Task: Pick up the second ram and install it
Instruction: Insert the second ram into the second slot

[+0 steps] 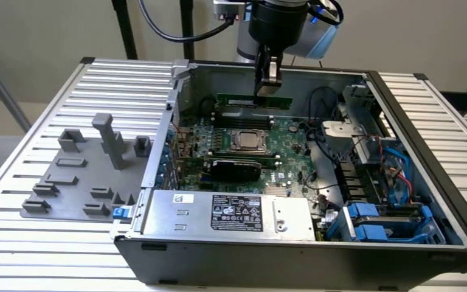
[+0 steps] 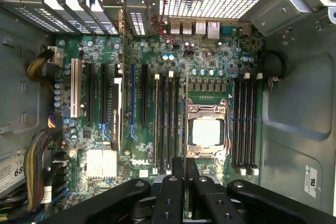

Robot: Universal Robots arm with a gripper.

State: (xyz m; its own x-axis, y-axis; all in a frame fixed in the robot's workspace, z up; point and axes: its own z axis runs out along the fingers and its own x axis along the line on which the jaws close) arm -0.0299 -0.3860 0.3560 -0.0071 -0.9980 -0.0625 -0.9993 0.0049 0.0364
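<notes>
My gripper (image 1: 269, 90) reaches down into the open computer case and is shut on the second ram (image 1: 242, 100), a long, thin green stick held level at its middle. The stick hangs high over the motherboard (image 1: 286, 152), on the near side of the CPU socket (image 1: 248, 141). In the wrist view the black fingers (image 2: 170, 192) pinch the second ram (image 2: 186, 119), seen edge-on as a thin line. It runs between the CPU socket (image 2: 206, 132) and the nearby row of dark memory slots (image 2: 167, 124).
The case walls (image 1: 396, 103) surround the board closely. Another bank of memory slots (image 2: 245, 124) lies on the socket's other side. A power supply (image 1: 225, 210) and blue drive bays (image 1: 379, 222) fill the case front. A grey holder tray (image 1: 79, 176) sits on the slatted table at the exterior view's left.
</notes>
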